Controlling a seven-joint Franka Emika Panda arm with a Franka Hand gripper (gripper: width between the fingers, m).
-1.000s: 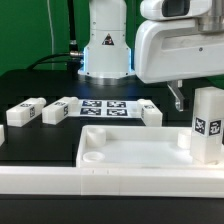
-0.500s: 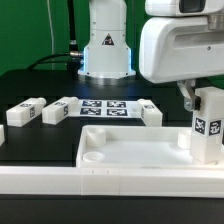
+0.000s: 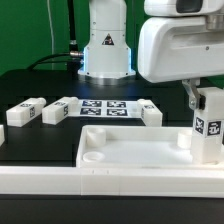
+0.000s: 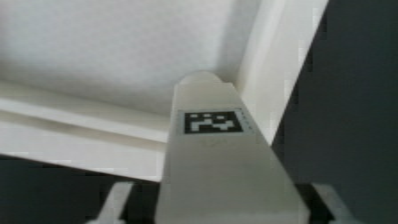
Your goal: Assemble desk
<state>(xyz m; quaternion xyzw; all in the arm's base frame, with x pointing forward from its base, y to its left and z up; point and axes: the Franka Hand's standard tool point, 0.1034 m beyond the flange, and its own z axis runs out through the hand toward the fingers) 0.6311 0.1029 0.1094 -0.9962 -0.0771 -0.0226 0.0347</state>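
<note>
The gripper (image 4: 215, 203) was down over one upright leg (image 3: 208, 125). In the wrist view the leg's near end sat between the two fingers (image 4: 118, 203). The fingers were pressed on it, though the blur made this hard to judge. A tag (image 4: 214, 122) showed on the leg face just beyond the fingertips. The leg stood at the corner of the tabletop (image 3: 130, 147) nearest the gripper. The rest of the tabletop stretched away from the gripper toward the exterior view's left, rim up. Three loose legs (image 3: 28, 112) (image 3: 58, 110) (image 3: 150, 112) lay flat on the dark table, well apart from the gripper. Between two of them lay the marker board (image 3: 105, 106). A rail (image 3: 90, 185) ran along the tabletop's front.
</note>
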